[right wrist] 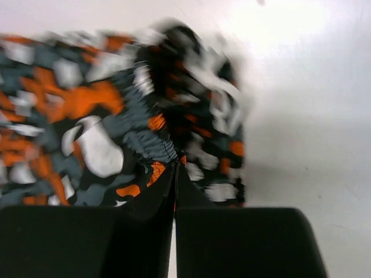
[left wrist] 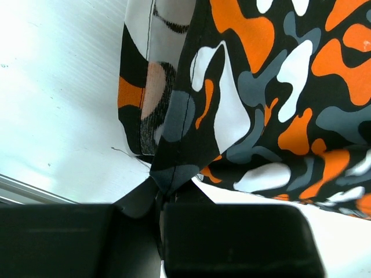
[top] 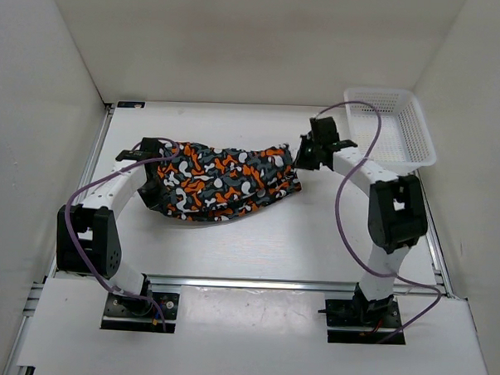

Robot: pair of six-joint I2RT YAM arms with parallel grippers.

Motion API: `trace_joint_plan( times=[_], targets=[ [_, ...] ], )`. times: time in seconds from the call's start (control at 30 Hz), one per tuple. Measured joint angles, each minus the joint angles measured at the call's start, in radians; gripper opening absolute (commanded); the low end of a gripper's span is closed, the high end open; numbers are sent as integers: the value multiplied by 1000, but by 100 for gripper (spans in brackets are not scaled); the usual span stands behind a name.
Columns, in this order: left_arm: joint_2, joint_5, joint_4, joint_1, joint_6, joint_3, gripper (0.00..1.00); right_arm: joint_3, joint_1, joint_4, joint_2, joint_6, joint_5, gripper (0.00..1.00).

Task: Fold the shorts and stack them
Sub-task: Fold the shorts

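Observation:
The shorts [top: 225, 182], printed with orange, white, grey and black blotches, hang stretched between my two grippers above the middle of the table. My left gripper [top: 158, 154] is shut on the shorts' left corner; in the left wrist view the fabric [left wrist: 249, 98] runs out of the closed jaws [left wrist: 159, 194]. My right gripper [top: 304, 154] is shut on the shorts' right edge; in the right wrist view the elastic waistband [right wrist: 151, 145] is pinched at the fingertips [right wrist: 175, 168]. The lower part of the shorts sags onto the table.
A white plastic basket [top: 406, 132] stands at the back right, just beyond the right arm. White walls close the table on the left, back and right. A metal rail [top: 296, 283] runs along the near edge.

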Motion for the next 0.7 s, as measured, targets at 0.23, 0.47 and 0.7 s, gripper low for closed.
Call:
trace_joint_plan(
  times=[0.23,0.47,0.7],
  targets=[
    [-5,10,0,-1,15,-1,10,-77,-1,-48,106,19,37,0],
    [-8,23,0,-9,25,-10,10,-82,0,-103,22,24,109,0],
    [-13,31,1,-10,24,-10,10,-135,1,-104,-216,24,142,0]
  ],
)
